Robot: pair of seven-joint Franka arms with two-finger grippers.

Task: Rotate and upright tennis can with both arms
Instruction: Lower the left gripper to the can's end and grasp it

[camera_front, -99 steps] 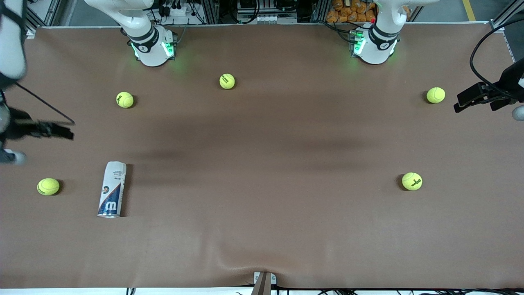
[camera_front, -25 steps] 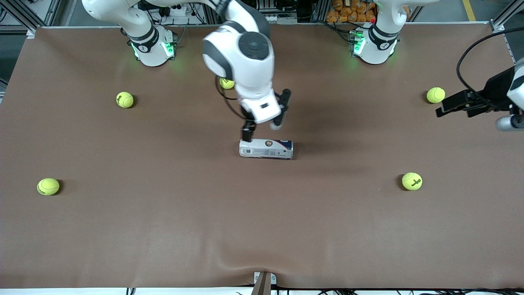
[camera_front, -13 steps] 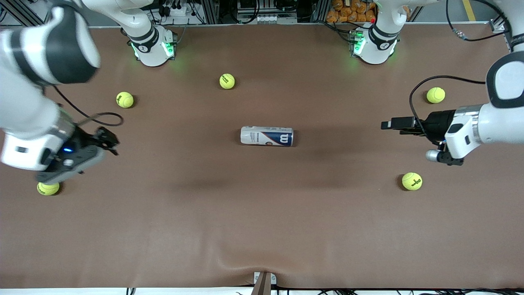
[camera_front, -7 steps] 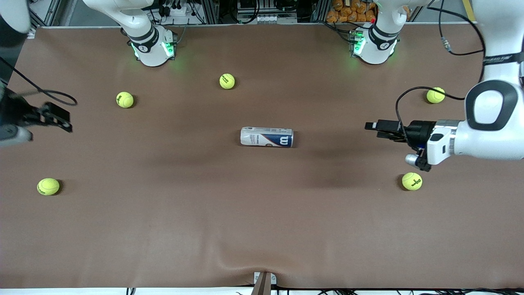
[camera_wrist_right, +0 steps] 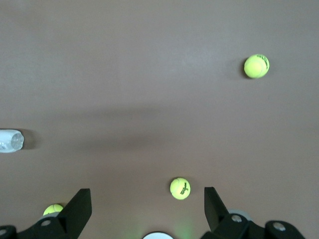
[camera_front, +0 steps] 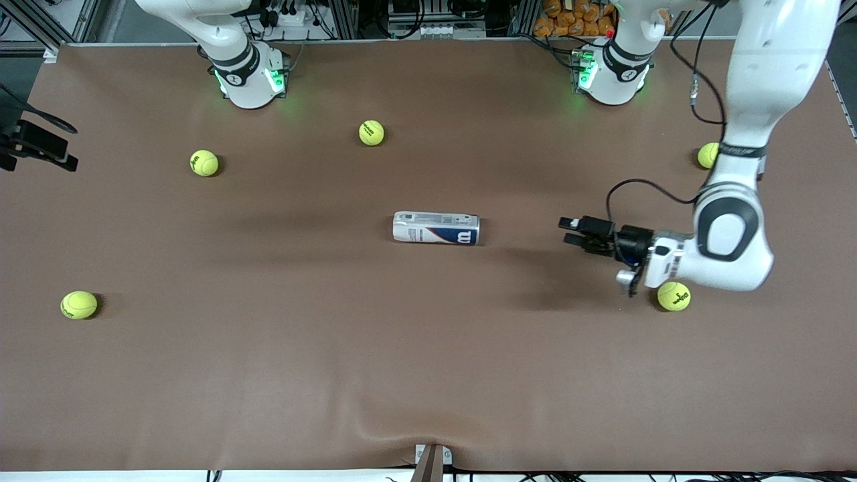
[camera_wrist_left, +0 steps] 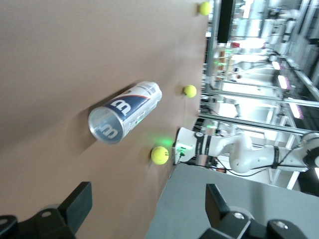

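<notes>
Can lying flat, mid-desk (camera_front: 428,375).
My left gripper (camera_front: 570,231) hovers beside the can (camera_front: 435,228), jaws released; right gripper (camera_front: 40,144) waits, jaws released. Ball (camera_front: 673,296) under my left wrist.

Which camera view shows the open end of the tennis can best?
The left wrist view: the tennis can points its open end at that camera. The front view shows the can only side-on; the right wrist view catches just one end.

A robotics lab: two white arms (camera_front: 736,134) bolted to a brown-covered counter (camera_front: 428,368), green-lit bases (camera_front: 251,77), aluminium framing and cabling (camera_front: 415,20) along its edge, further robot arms (camera_wrist_left: 249,154) nearby.
</notes>
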